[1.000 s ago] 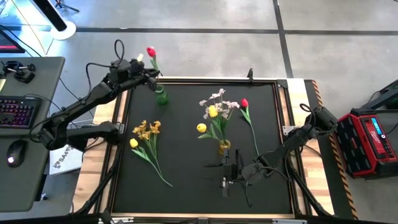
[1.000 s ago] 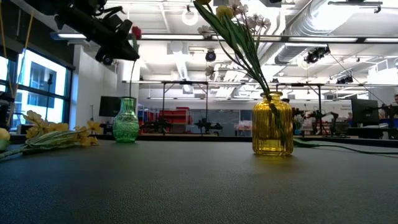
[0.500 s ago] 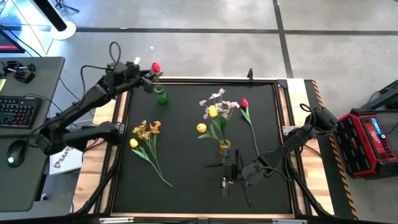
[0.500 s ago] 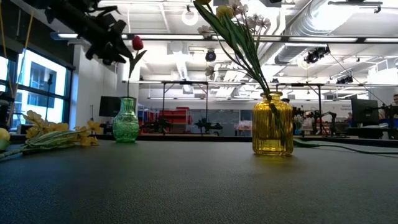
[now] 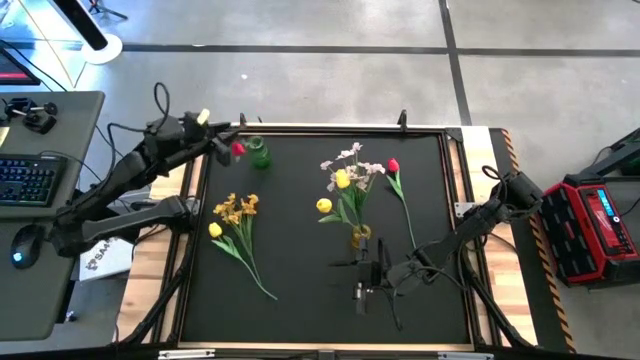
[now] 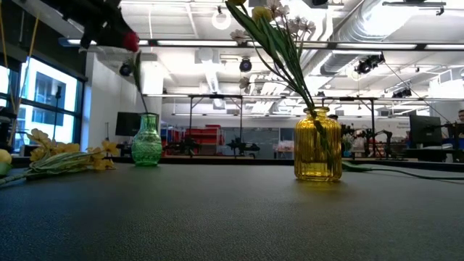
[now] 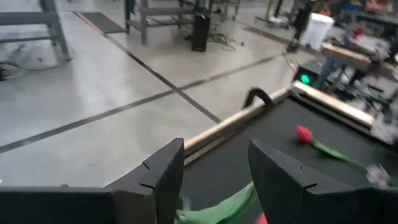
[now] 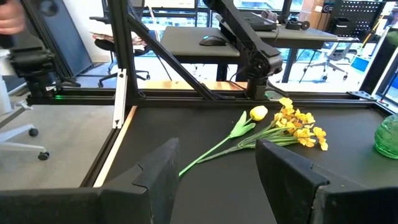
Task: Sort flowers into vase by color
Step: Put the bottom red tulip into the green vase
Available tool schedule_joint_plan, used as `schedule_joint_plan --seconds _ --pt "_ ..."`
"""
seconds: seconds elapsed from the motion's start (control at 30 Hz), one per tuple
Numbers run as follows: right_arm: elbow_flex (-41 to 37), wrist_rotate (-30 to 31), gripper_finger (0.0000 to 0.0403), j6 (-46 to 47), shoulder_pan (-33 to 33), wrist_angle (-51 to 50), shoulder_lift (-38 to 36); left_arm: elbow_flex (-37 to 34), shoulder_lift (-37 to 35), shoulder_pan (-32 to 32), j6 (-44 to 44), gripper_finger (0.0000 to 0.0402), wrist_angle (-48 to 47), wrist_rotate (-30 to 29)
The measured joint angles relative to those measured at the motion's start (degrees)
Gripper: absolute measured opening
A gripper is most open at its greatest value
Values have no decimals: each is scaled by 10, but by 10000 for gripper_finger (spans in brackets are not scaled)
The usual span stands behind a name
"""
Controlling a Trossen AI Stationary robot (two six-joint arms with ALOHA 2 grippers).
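A red flower [image 6: 130,41] stands with its stem in the green vase [image 5: 259,152] at the mat's far left and leans toward the left edge. My left gripper [image 5: 220,136] is open right beside its bloom [image 5: 238,149]. In the left wrist view a green leaf [image 7: 217,208] shows low between the open fingers. The yellow vase [image 5: 360,237] holds yellow blooms and a pale blossom sprig. A second red flower [image 5: 393,166] lies on the mat to its right. A yellow tulip [image 8: 258,112] and a yellow sprig [image 8: 298,121] lie at the left. My right gripper [image 5: 365,282] waits open near the yellow vase. My left gripper's open fingers [image 7: 165,168] stand on either side of the red flower's leaf, just under the bloom. Whether they touch it, I cannot tell. The flower's stem [image 6: 141,90] stands in the green vase, tilted.
The black mat's wooden frame [image 5: 190,200] runs along the left side. A desk with a keyboard [image 5: 25,180] stands left of the table, and a red case [image 5: 595,225] sits at the right. The mat's near left corner lies bare.
My left gripper has drawn back from above the green vase toward the table's left edge. The red flower, held upright over the vase a second ago, has sunk lower into it. Its bloom has tipped over toward the left, after the gripper.
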Motion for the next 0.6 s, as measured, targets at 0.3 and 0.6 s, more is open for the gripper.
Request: schedule_joint_plan --seconds 0.3,0.6 --pt "0 0 199 45 -11 -36 0 2 -3 -169 -5 165 -52 -195" --pt "0 0 199 45 -11 -37 0 109 14 -256 65 165 -60 -296"
